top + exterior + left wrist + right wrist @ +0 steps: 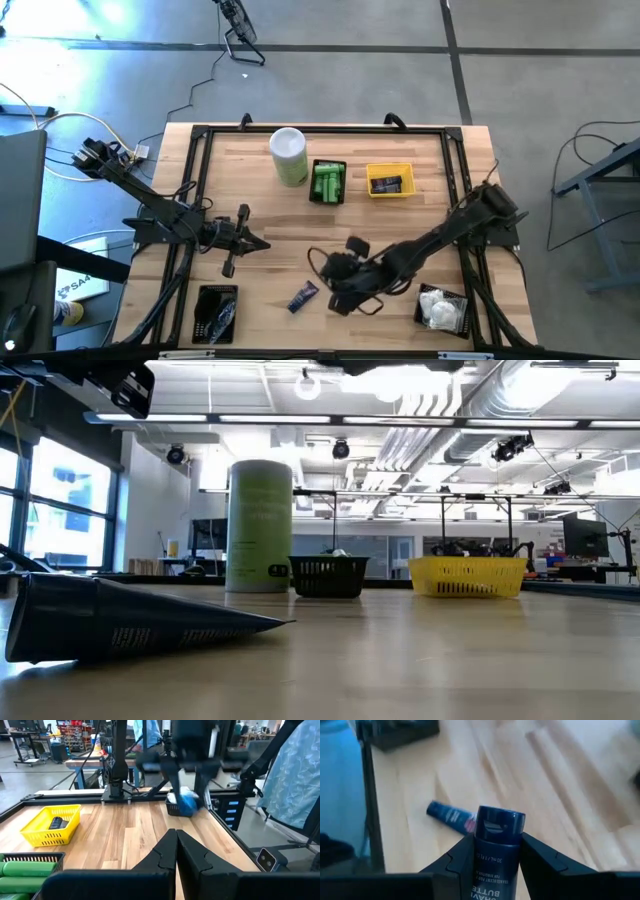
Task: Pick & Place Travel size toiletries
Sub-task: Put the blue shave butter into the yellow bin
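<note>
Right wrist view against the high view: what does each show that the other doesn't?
Only the right wrist view shows the right gripper shut on a dark navy plastic tube, cap outward. Only the high view shows the tall white-and-green canister, the green bottles in a black mesh basket, the yellow mesh basket, white packets and the waiting left gripper. Both show a second navy tube lying on the wooden table.

Bare wood lay open across the middle of the table (270, 225), between the two arms. The canister (288, 155), black basket (328, 182) and yellow basket (389, 180) blocked the far side; a navy tube (303, 296) lay loose near the front edge.
</note>
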Robot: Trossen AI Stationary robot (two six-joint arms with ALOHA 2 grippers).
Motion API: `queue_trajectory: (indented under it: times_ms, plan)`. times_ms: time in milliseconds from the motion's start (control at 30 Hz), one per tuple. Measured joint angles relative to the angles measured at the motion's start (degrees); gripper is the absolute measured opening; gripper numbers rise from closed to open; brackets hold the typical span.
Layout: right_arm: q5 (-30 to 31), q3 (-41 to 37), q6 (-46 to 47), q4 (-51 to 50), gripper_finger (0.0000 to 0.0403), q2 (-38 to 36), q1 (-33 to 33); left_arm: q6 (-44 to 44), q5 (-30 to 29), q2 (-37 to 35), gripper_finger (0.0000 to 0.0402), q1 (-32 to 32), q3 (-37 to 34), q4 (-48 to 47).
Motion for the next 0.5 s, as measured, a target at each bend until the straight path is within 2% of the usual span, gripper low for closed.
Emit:
queue_trajectory:
  times_ms: [267,500]
  plan:
    - [4.6,0.0,-0.2,-7.0,0.0124,-5.7,-0.8,-0.2,0.0,0.0,0.0001,0.0,0.0,0.0]
    - [5.3,0.0,-0.1,-17.8,0.0122,-6.8,-4.7,-0.2,0.3,0.0,0.0001,0.0,0.0,0.1]
